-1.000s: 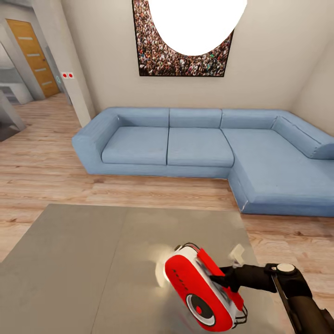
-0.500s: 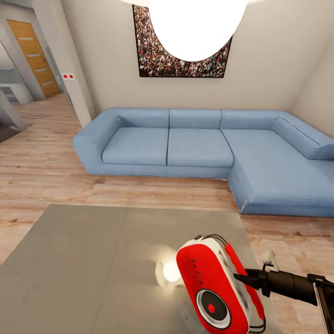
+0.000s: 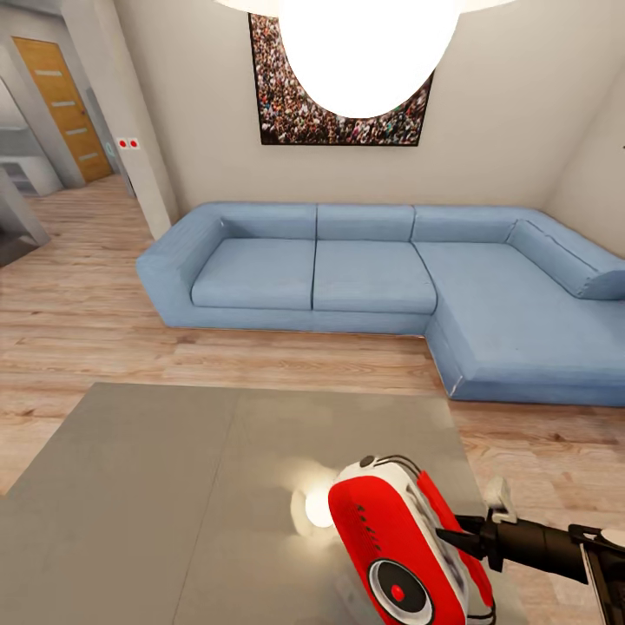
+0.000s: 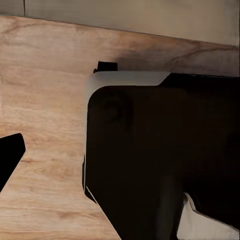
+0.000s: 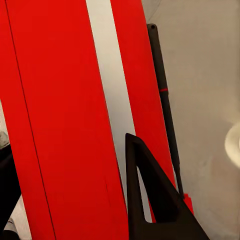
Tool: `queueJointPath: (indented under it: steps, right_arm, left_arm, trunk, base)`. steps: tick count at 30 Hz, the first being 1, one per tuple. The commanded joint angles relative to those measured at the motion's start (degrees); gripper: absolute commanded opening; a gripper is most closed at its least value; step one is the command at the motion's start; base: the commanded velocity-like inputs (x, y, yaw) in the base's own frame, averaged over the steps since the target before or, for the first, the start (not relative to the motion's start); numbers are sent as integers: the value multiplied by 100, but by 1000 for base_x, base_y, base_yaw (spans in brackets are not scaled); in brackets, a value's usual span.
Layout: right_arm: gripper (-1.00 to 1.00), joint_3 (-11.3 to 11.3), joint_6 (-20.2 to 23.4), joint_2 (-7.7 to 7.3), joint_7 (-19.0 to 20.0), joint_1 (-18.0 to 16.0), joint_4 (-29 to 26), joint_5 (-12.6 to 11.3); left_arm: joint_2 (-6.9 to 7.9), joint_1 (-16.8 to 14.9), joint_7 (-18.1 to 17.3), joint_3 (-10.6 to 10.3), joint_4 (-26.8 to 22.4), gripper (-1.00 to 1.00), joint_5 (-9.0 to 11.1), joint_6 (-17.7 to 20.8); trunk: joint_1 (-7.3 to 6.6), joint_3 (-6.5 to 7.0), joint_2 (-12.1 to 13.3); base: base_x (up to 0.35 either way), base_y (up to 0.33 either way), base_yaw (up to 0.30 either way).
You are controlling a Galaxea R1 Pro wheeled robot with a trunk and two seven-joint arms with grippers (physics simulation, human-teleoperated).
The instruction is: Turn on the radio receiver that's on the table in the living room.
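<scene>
The red radio receiver [image 3: 395,542] with its white trim and round white-rimmed dial [image 3: 399,592] is held tilted in my right gripper above the right front of the grey table [image 3: 174,503]. My right gripper [image 3: 449,539] comes in from the right, its tip at the radio's red handle. In the right wrist view, the radio's red body and white stripe [image 5: 107,75] lie close up, the thin black wire handle [image 5: 162,90] beside them. The right gripper [image 5: 67,142] is closed on the red handle, a finger on either side of it. One dark finger [image 4: 10,157] of my left gripper hangs over wood floor.
A blue L-shaped sofa [image 3: 373,278] runs along the far wall and down the right side. The framed crowd picture [image 3: 286,113] hangs above it, partly behind a bright round lamp [image 3: 365,52]. Wood floor [image 3: 78,321] separates table and sofa. A wooden door [image 3: 61,104] stands far left.
The radio has turned more upright and shifted slightly right. My right arm has drawn back to the right, its tip still at the radio's side. The view is almost unchanged.
</scene>
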Motion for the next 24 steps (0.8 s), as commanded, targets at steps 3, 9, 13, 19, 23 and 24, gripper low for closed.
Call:
queueJointPath:
  steps: [3,9,13,19,23,24]
  right_arm:
    - [-100,0,-41,1,-6,0,66,-3]
    - [-100,8,-83,9,-7,0,93,-1]
    - [-100,9,-91,4,-10,-1,87,13]
    - [-100,6,-40,-21,4,-2,30,20]
    - [-100,9,-26,-33,-2,-1,11,20]
    - [-100,9,-25,-34,-15,-1,8,18]
  left_arm:
    - [-24,-1,-113,-21,-441,100,0,228]
    - [-130,-1,-143,-337,-1149,100,2,292]
    - [-192,-2,-144,-682,-1546,100,8,307]
    - [-206,-1,-181,-1004,-2197,100,18,593]
    - [-206,-2,-299,-1018,-2544,100,18,622]
    - [-206,-2,-321,-1019,-2608,100,18,625]
  trunk:
    - [0,0,0]
    - [0,0,0]
    - [0,0,0]
    - [0,0,0]
    - [0,0,0]
    - [0,0,0]
  base:
    - [0,0,0]
    - [0,0,0]
    - [0,0,0]
    - [0,0,0]
    - [0,0,0]
    - [0,0,0]
